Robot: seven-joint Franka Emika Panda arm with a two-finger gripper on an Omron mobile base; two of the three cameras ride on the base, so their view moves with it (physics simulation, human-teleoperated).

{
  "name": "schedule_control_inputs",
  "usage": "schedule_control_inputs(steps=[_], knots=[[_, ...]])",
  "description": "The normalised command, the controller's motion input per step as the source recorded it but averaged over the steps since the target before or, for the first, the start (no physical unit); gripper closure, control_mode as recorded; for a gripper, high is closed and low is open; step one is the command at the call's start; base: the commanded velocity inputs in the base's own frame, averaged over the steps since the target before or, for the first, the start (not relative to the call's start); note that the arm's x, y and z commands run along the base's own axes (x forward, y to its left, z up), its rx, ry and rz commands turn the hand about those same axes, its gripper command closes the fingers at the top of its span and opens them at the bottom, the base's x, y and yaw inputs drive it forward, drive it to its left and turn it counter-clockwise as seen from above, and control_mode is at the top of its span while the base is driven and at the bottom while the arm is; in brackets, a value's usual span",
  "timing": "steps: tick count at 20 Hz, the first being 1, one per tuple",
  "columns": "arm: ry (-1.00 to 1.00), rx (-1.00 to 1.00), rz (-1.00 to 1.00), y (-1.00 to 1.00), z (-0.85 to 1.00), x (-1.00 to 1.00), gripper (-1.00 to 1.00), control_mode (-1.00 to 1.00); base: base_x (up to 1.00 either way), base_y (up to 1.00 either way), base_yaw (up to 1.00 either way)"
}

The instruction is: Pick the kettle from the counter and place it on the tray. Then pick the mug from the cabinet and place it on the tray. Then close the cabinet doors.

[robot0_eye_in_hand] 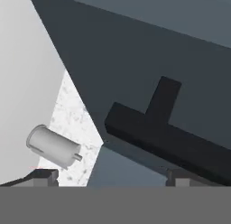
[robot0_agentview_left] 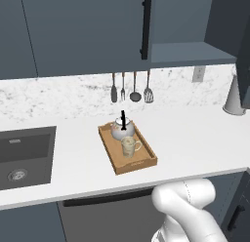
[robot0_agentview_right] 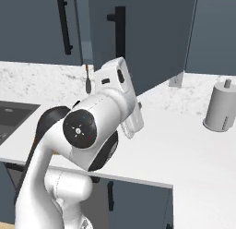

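My tool point(robot0_eye_in_hand: 108, 175) stands wide open with nothing between its fingertips point(robot0_eye_in_hand: 44, 175), which rise dark at the bottom of my hand view, well apart from each other. Close in front of it is a dark slate-blue cabinet door point(robot0_eye_in_hand: 149, 51) with its long black bar handle point(robot0_eye_in_hand: 171, 137) just beyond the right fingertip; I cannot tell whether the tip touches it. Past the door's edge in that view lie a strip of the speckled white wall point(robot0_eye_in_hand: 74, 123) and a grey canister point(robot0_eye_in_hand: 52, 146).

From the right base view my white arm point(robot0_agentview_right: 92, 131) reaches up toward the same door point(robot0_agentview_right: 147, 34) and its handle point(robot0_agentview_right: 119, 32), the hand partly hidden behind my own wrist. The canister point(robot0_agentview_right: 220, 108) stands far to the right on the bench point(robot0_agentview_right: 184, 145).

In the left base view the wooden tray point(robot0_agentview_left: 128, 149) lies on the bench point(robot0_agentview_left: 195, 138), right of the dark sink point(robot0_agentview_left: 24, 155). The kettle point(robot0_agentview_left: 122, 129) sits at the tray's far end with its black handle upright, and the mug point(robot0_agentview_left: 129, 146) stands just in front of it, also on the tray, very close or touching. Four utensils point(robot0_agentview_left: 131, 87) hang on the wall behind. Above them the left cabinet door point(robot0_agentview_left: 93, 31) is closed, and to its right the cabinet shelf point(robot0_agentview_left: 193, 53) lies exposed
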Motion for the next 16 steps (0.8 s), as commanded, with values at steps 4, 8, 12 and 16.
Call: schedule_control_inputs(steps=[4, 8, 12, 16], knots=[[0.00, 0.00, 0.18, 0.77, 0.00, 0.72, -1.00, -1.00, 0.00, 0.00, 0.00], [0.00, 0.00, 0.18, 0.72, 0.00, 0.76, -1.00, -1.00, 0.00, 0.00, 0.00], [0.00, 0.00, 0.16, 0.74, -0.03, 0.79, -1.00, -1.00, 0.00, 0.00, 0.00], [0.00, 0.00, 0.12, 0.67, -0.07, 0.93, -1.00, -1.00, 0.00, 0.00, 0.00]])
